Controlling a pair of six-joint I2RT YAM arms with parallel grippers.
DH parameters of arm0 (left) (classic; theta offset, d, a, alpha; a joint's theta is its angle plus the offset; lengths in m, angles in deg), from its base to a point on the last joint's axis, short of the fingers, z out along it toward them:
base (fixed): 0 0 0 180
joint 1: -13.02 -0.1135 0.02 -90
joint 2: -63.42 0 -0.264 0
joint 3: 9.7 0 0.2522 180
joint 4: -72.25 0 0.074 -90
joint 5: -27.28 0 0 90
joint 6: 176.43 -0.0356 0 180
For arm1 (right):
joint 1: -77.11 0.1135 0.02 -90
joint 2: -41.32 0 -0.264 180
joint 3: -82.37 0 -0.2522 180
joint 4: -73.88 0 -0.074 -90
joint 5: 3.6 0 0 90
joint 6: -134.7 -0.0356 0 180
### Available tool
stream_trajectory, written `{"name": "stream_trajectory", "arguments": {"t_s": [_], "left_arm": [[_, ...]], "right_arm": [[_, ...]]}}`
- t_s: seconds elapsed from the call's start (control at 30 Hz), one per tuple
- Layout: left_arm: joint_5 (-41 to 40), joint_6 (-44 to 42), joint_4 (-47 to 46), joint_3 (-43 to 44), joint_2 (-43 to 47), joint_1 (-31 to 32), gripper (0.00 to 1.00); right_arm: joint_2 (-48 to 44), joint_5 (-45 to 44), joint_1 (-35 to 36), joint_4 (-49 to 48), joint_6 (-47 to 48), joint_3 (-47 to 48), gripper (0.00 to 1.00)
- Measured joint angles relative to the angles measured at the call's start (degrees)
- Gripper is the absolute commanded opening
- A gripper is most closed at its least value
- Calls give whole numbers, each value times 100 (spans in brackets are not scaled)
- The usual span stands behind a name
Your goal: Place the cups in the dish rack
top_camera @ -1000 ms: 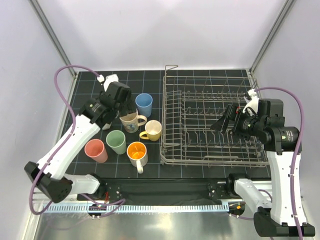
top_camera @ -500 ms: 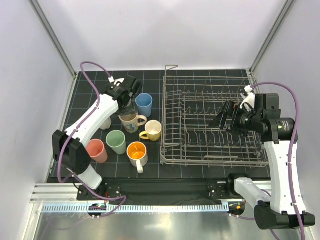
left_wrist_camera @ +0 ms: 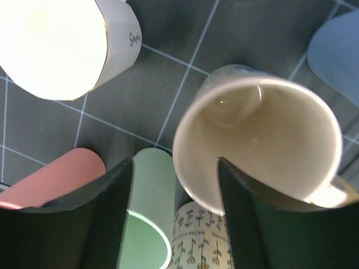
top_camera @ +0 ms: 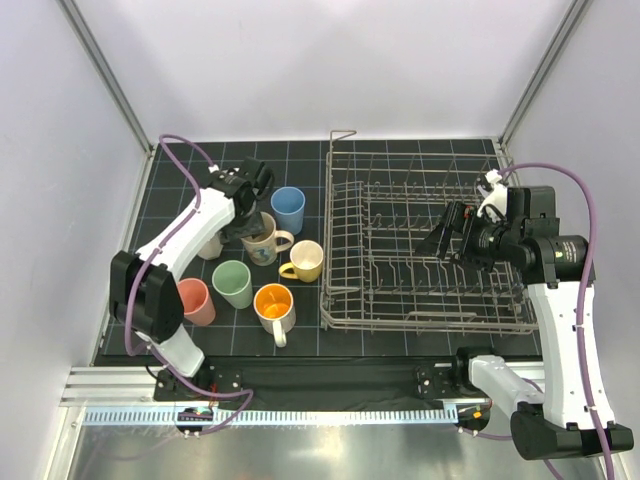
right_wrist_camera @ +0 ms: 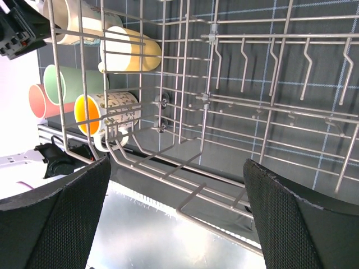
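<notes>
Several cups stand on the black mat left of the dish rack [top_camera: 425, 240]: blue cup [top_camera: 288, 208], cream mug [top_camera: 264, 243], yellow mug [top_camera: 303, 260], green cup [top_camera: 233, 283], pink cup [top_camera: 192, 301], orange-inside mug [top_camera: 274, 303] and a white cup [top_camera: 210, 246] partly behind the arm. My left gripper [top_camera: 250, 207] hangs over the cream mug [left_wrist_camera: 258, 140]. It [left_wrist_camera: 174, 165] is open and straddles the mug's wall, with one finger [left_wrist_camera: 235, 213] inside and the other finger [left_wrist_camera: 106, 218] outside, a gap away. My right gripper [top_camera: 450, 232] is open above the rack [right_wrist_camera: 224, 101], holding nothing.
The green cup [left_wrist_camera: 148, 224], pink cup [left_wrist_camera: 61, 176], white cup [left_wrist_camera: 56, 45] and blue cup [left_wrist_camera: 339, 56] crowd close round the cream mug. Upright tines fill the rack's floor. Frame posts rise at the back corners, with walls on both sides.
The left arm swung round while its gripper stayed over the cream mug, and its jaws narrowed about the mug's wall. The right gripper shifted slightly above the rack and stayed open.
</notes>
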Motion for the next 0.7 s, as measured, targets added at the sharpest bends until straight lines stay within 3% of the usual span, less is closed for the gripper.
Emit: {"name": "stream_trajectory", "arguments": {"t_s": [0.17,0.47,0.57,0.6,0.7], "left_arm": [[72,-90,-181,-72,-144,-153,52],[96,-177,-533,-127,-378,-201,26],[70,-214,-568,-175,-420,-221,12],[68,-232,-564,-188,-420,-234,3],[225,-223,-684,-188,-345,-245,0]], "right_arm": [[42,-26,0,-17,-37,44,100],[57,-125,0,-15,-109,55,100],[55,-122,4,-13,-109,55,100],[46,-122,4,-13,-109,55,100],[31,-122,4,2,-105,59,100]]}}
